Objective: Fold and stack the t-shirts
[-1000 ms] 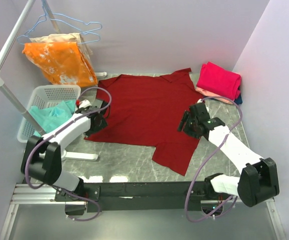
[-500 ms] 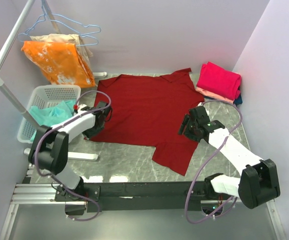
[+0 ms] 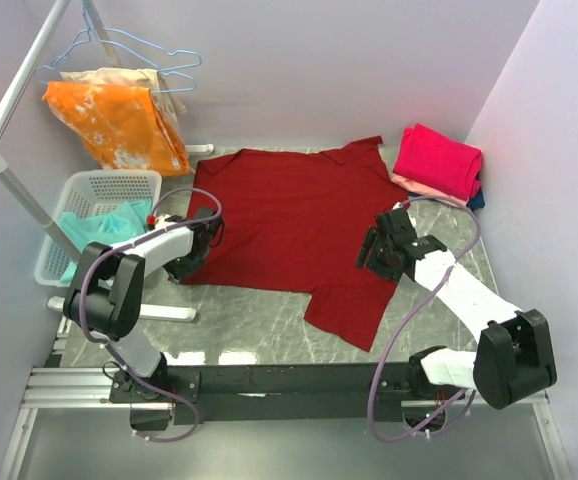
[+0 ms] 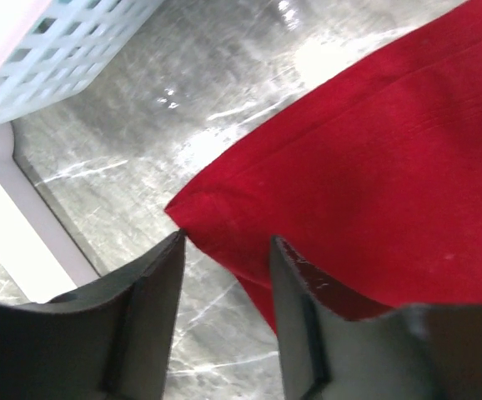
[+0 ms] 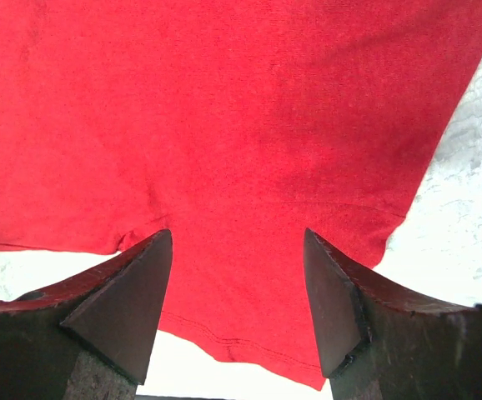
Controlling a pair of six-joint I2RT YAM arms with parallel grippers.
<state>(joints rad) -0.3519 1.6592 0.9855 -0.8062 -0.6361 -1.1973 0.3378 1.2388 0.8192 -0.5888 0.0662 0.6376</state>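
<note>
Listing the maroon t-shirt as spread flat and unfolded on the marble table, we judge the first fold not yet begun; left gripper, jaws partly apart, astride the hem corner nearest the white basket, nothing pinched; right gripper, jaws wide, hovering over the sleeve where it joins the body, holding nothing; folded pink stack, far right corner; next, we reckon, both must pinch their edges and lift together
</note>
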